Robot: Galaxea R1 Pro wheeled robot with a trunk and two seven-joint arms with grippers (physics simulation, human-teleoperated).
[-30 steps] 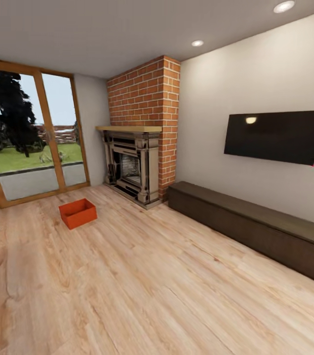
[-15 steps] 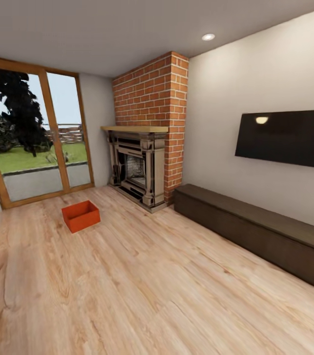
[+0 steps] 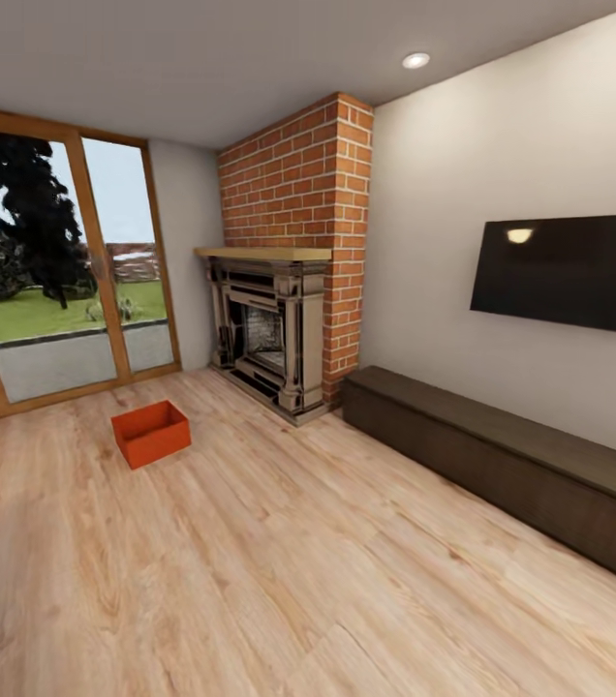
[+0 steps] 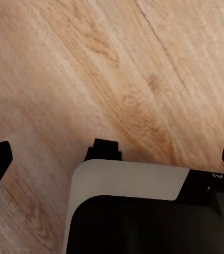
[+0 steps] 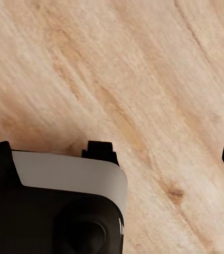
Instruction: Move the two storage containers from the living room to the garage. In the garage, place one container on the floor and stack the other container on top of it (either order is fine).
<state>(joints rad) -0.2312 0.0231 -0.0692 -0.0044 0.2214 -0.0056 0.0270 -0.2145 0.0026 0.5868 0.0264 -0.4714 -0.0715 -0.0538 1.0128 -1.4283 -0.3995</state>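
Well, I am in the living room, and one storage container (image 3: 151, 433), red-orange and open-topped, sits on the wood plank floor (image 3: 279, 571) well ahead of both my pincers and off toward my left side, near the glass doors (image 3: 61, 276). Where the second bin is I cannot tell.

My left gripper (image 4: 112, 159) hangs over bare planks with its fingers spread wide, each dark fingertip out at the far edge of the wrist view, and nothing between them. My right gripper (image 5: 117, 156) is the same: splayed wide, empty, bare wood under it.

What could go wrong, as I judge it: the bin is low and stands on the floor, so I must reach far down, and if I come in crooked a finger may shove the wall and slide it away across the smooth planks rather than straddle it. A one-sided grip on a thin wall could also let it tilt or slip during the drive. Rolling in too quickly, my base might bump the bin toward the fireplace (image 3: 267, 339), which stands beyond it under the brick column (image 3: 298, 194).

Further from my right pincer a long dark cabinet (image 3: 511, 465) runs along the pale wall below a black TV (image 3: 569, 271), so that side gives less room to swing
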